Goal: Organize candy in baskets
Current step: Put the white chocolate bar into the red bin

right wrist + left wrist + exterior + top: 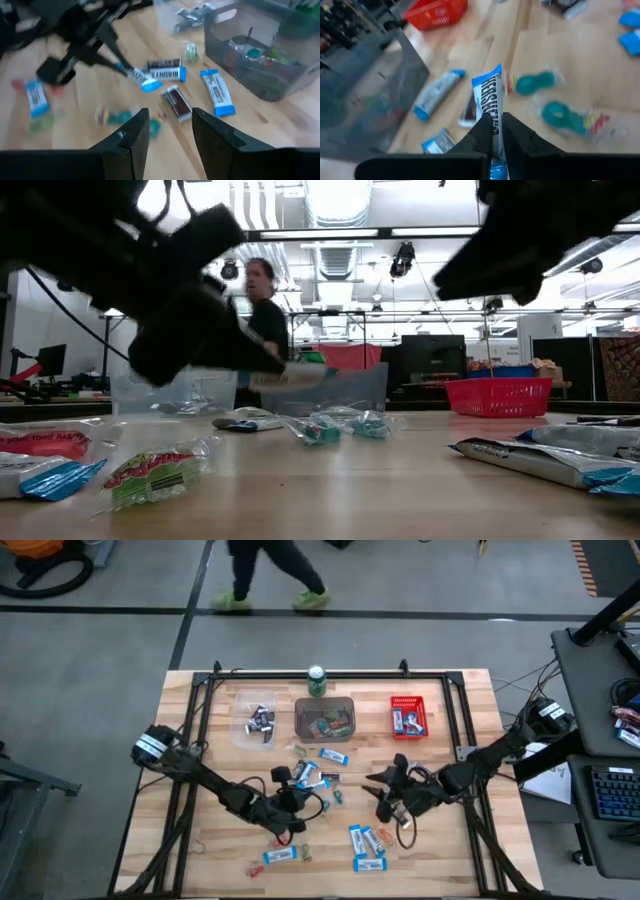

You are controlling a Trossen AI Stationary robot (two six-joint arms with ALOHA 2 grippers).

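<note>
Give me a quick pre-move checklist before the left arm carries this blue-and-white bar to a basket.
1. Grip: left gripper has its jaws shut on the blue-and-white bar: ok.
2. Bar hold: only its end is pinched, most of it sticks out: not ok.
3. Bar off the table: ok.
4. Right gripper empty, jaws open, above loose candy: ok.
5. Red basket, where blue-and-white bars already lie, has room: ok.
6. Green can stands behind the grey basket, off a direct path: ok.

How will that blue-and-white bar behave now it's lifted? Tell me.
Probably light and fairly stiff: the blue-and-white bar juts straight from the shut left end effector without drooping. Its glossy wrapper may slip, since only one end is pinched.
</note>
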